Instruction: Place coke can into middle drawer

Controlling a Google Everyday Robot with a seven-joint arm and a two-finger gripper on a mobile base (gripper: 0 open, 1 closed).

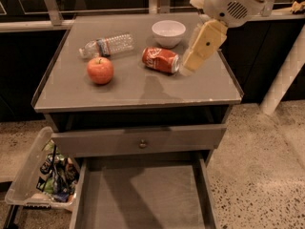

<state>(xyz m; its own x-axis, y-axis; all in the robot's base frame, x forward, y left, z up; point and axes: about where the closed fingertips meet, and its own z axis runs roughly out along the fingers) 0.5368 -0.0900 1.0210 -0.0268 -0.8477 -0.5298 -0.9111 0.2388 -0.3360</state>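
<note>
Coke can (161, 60) is lying on the table (133, 87), and our gripper (188, 66) is hanging just beside it (open or closed, we cannot tell). Middle drawer (143, 199) is sitting open below.

On cabinet top (143, 88), coke can (161, 60); end effector (189, 65) just right

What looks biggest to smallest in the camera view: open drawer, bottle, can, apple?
Open drawer, by far.
Bottle, longest on the top.
Can and apple: about alike, so no ranking.
The gripper hangs by the can's silver end.
</note>
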